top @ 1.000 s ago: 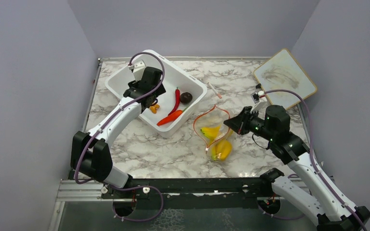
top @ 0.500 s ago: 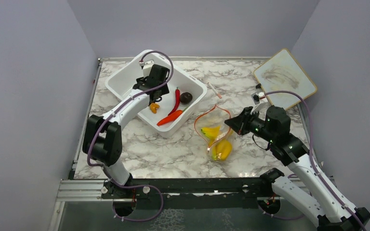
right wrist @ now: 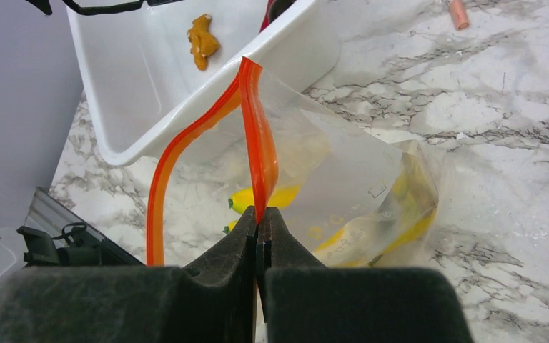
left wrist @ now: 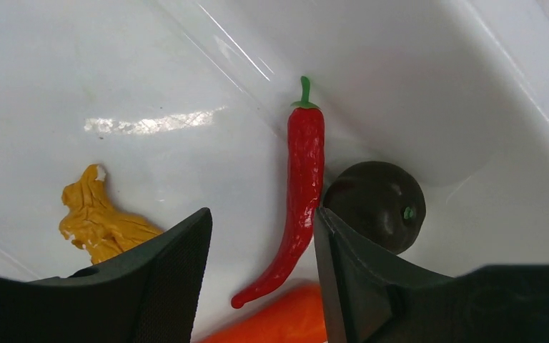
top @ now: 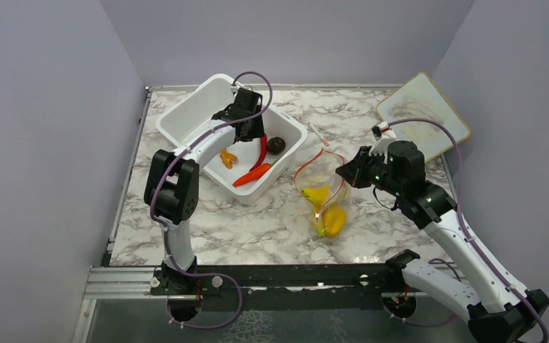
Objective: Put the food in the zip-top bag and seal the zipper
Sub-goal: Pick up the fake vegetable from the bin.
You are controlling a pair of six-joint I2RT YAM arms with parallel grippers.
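Marble table [top: 207, 214]: left gripper [left wrist: 261, 223] parted, poised over red chili [left wrist: 304, 171]; right gripper [right wrist: 259, 223] pinching zipper [right wrist: 259, 150].

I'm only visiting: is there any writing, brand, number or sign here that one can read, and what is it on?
Nothing here can be read.
Clear bag: faint pale print on its side, too blurred to read.
Whiteboard: only a grey smudge, no letters.
White tub: no label shows.
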